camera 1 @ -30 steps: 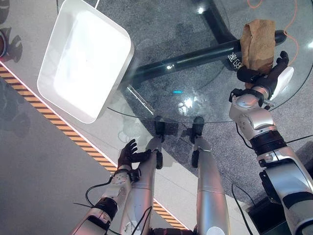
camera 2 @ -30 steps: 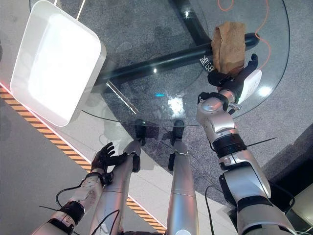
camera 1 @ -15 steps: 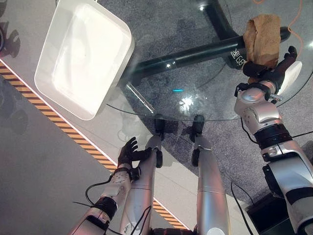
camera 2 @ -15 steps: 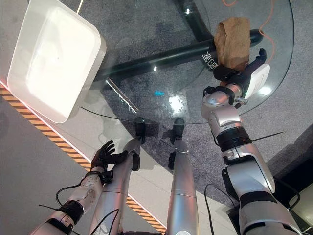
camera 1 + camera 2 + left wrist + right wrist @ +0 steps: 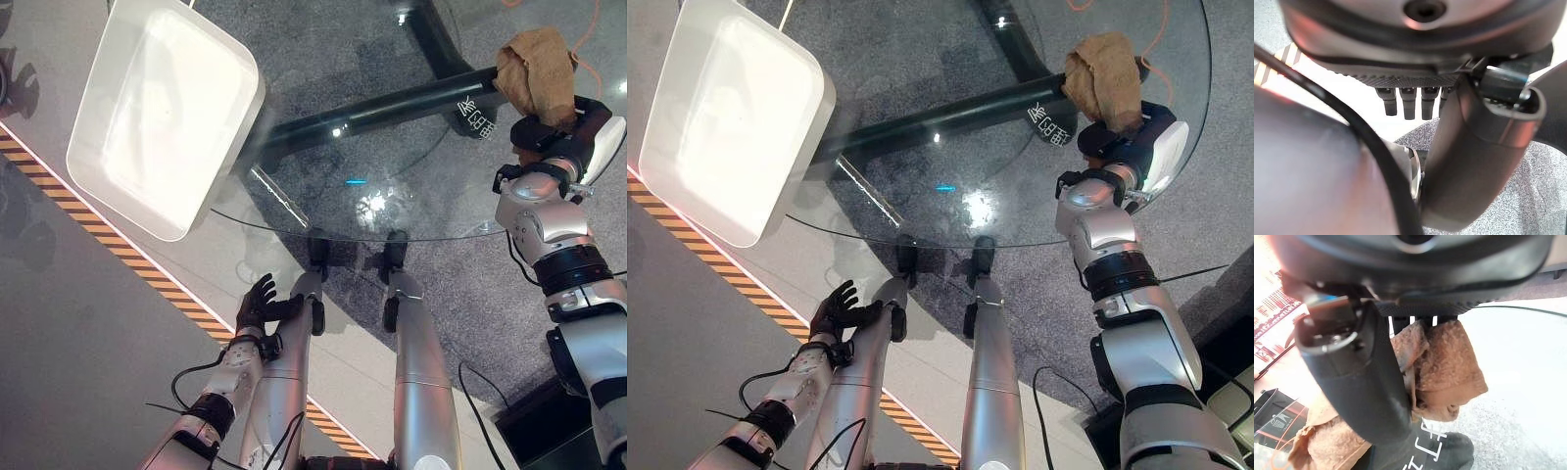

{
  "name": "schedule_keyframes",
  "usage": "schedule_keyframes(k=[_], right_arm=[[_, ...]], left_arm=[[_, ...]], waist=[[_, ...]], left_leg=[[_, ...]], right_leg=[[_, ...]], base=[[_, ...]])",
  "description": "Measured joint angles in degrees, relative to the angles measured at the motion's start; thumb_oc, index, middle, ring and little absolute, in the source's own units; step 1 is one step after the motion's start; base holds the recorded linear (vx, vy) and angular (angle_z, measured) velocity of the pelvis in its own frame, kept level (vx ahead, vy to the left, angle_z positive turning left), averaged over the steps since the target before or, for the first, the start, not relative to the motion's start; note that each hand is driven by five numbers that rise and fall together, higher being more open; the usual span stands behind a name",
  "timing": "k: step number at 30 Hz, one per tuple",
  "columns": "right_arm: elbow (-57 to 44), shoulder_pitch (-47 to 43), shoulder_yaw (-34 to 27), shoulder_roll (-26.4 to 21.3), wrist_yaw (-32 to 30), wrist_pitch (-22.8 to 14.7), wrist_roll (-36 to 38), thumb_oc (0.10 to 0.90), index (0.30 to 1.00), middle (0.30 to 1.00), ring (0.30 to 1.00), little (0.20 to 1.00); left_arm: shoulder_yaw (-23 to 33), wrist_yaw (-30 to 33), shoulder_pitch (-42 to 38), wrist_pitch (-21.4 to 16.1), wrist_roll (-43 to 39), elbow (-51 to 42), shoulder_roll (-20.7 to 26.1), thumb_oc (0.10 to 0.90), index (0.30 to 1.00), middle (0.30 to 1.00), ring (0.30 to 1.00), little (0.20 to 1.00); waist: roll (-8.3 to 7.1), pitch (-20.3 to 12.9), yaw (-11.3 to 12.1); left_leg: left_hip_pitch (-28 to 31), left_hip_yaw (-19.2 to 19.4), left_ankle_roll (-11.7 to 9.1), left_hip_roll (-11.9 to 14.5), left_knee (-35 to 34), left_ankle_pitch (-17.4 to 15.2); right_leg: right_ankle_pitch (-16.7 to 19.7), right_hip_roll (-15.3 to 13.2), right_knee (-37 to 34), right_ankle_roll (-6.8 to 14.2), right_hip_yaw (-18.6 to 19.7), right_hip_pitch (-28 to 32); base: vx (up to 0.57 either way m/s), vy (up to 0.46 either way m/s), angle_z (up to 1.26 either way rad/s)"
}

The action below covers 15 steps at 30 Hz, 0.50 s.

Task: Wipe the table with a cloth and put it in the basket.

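A brown cloth [image 5: 537,70] lies bunched on the round glass table [image 5: 392,166] near its far right edge. My right hand [image 5: 558,137] sits just behind it, and in the right wrist view the cloth [image 5: 1444,367] is pinched between thumb and curled fingers. The white rectangular basket [image 5: 257,93] rests on the table's left side, overhanging the edge. My left hand [image 5: 257,304] is held well above table height, just short of the near edge, with straight fingers [image 5: 1405,103] and holds nothing.
The table's black base [image 5: 392,108] shows through the glass. A yellow-and-black striped line [image 5: 147,274] crosses the floor at the left. An orange cable [image 5: 588,24] lies on the floor at the far right, and a dark box [image 5: 534,431] stands at the lower right.
My right hand has slid the cloth to the right and farther away along the glass, and the cloth has gone from a flat oblong to a bunch. The left hand has stayed put.
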Motion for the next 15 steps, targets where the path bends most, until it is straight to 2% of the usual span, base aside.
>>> schedule_keyframes(k=[11, 15], right_arm=[[-3.95, 1.99, -0.63, 0.08, -0.48, 1.12, -2.12, 0.100, 0.300, 0.300, 0.300, 0.200], [-8.11, 4.56, -1.58, 2.00, -2.11, 1.47, -3.76, 0.100, 0.300, 0.300, 0.300, 0.200]], left_arm=[[0.28, 0.05, 0.00, -0.16, 0.02, 0.06, -0.23, 0.800, 0.900, 0.900, 0.900, 0.900], [0.31, 0.09, 0.00, -0.23, 0.04, 0.06, -0.41, 0.800, 0.900, 0.900, 0.900, 0.900]], waist=[[0.02, 0.01, -0.07], [0.06, 0.03, -0.05]], left_leg=[[-0.06, 0.00, 0.02, -0.04, -0.10, -0.01], [-0.06, -0.01, 0.04, -0.05, -0.14, -0.02]], right_leg=[[0.00, 0.00, 0.14, 0.02, 0.00, 0.02], [0.01, 0.02, 0.13, 0.03, 0.00, 0.02]], base=[[0.01, 0.043, 0.00], [0.01, 0.041, 0.00]])
